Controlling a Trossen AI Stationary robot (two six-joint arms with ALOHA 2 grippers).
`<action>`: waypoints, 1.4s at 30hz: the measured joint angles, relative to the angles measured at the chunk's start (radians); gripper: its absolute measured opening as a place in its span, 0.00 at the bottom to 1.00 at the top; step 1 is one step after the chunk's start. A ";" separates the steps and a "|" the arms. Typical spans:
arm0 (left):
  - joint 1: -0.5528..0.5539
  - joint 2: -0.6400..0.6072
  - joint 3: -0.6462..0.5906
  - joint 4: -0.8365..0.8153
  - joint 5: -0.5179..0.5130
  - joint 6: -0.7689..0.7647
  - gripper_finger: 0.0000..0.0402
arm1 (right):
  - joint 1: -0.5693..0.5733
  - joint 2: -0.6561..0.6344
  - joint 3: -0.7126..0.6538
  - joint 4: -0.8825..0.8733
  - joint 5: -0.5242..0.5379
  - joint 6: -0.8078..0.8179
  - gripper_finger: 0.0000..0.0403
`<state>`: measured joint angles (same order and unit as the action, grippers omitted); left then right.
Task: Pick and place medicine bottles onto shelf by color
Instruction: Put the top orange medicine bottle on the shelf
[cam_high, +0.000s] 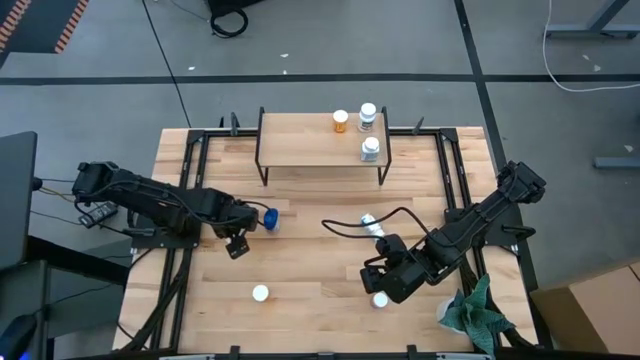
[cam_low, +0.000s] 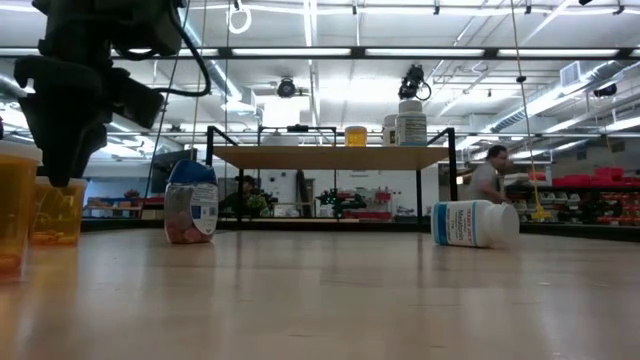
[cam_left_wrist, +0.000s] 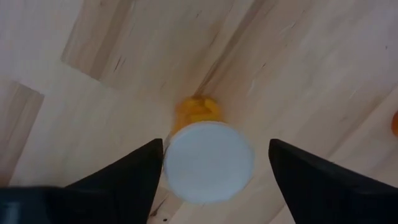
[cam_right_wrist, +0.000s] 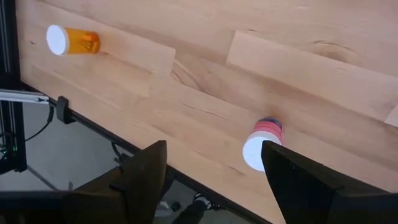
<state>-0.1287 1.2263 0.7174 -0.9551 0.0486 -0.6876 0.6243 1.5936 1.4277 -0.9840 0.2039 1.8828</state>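
From my station, the left wrist view gives me a white round cap (cam_left_wrist: 208, 162) that covers nearly all of its orange bottle, only a sliver of orange plastic peeking past it. In the low view a translucent orange plastic bottle (cam_low: 15, 205) is cut by the picture's edge, and the dark arm (cam_low: 85, 80) above it runs out of the top; it is my left arm. The labels on the white bottles on the light-wood shelf (cam_low: 330, 157) are too small to read. A person (cam_low: 488, 175) in the room behind is blurred.
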 joint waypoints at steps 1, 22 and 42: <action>0.000 0.000 0.000 -0.008 0.000 0.000 0.73 | 0.000 0.000 0.000 0.000 0.000 0.000 0.67; 0.000 -0.001 0.003 -0.041 0.026 0.004 0.55 | 0.000 0.000 0.000 0.000 0.000 0.001 0.67; 0.120 0.032 0.404 -0.103 -0.030 0.341 0.56 | 0.000 0.000 0.000 0.001 0.001 0.009 0.67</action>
<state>-0.0085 1.2584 1.1212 -1.0583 0.0189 -0.3469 0.6243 1.5936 1.4277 -0.9833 0.2044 1.8920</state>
